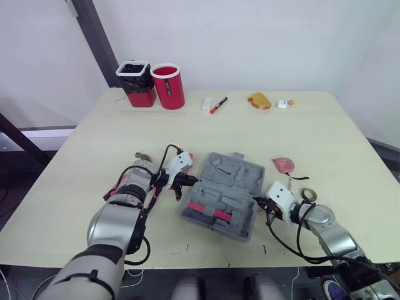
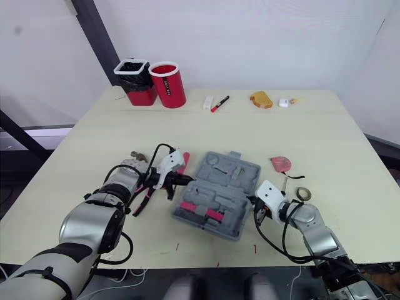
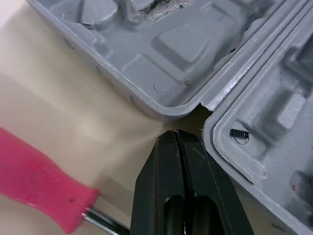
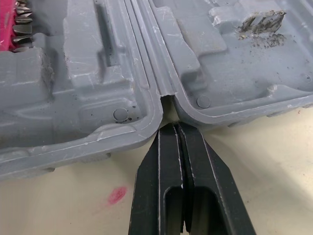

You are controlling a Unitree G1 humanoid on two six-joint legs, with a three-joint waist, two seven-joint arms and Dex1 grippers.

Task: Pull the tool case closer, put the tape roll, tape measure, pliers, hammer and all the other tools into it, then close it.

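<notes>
The grey tool case lay open and flat in the lower centre of the head view, both moulded halves facing up. Red bit holders sat in the half nearer the bottom edge.

The left gripper stood at the case's left side. Its two black fingers were pressed together with nothing between them, and their tip sat just off the notch where the two halves meet. The right gripper stood at the case's right side, fingers likewise closed and empty, with the tip at the hinge notch there. The case therefore lay between the two grippers.

A red-handled screwdriver lay on the table just beside the left gripper. A pinkish-red tape measure rested to the right of the case. The tape roll lay lower right of that, near the right arm.

The pale cream table carried a few small red marks near its bottom edge. Along its far edge, towards the upper left, stood a black-lined bin touching a red cup. A white block and a red marker lay at upper centre. A yellow object and a small white item lay further right. A plain white wall rose behind the table.
</notes>
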